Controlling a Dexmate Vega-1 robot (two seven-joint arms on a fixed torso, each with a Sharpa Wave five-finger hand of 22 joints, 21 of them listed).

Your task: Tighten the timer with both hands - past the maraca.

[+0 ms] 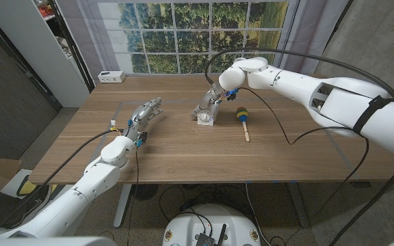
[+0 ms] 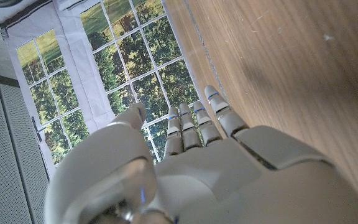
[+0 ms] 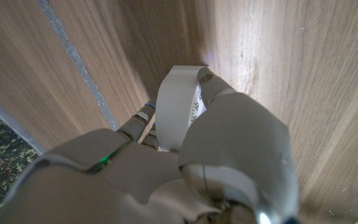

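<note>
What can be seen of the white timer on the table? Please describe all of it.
The timer is a small white object that looks like plastic, standing on the wooden table just beside the maraca, apart from it. The right hand grips it from above, hiding its top. In the right wrist view its white rounded body shows small printed dial marks between the fingers.

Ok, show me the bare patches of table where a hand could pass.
Bare wood runs along the wooden table's near edge and between the left hand and the small white timer. It is crowded where the right hand grips the timer, beside the green-and-yellow maraca.
</note>
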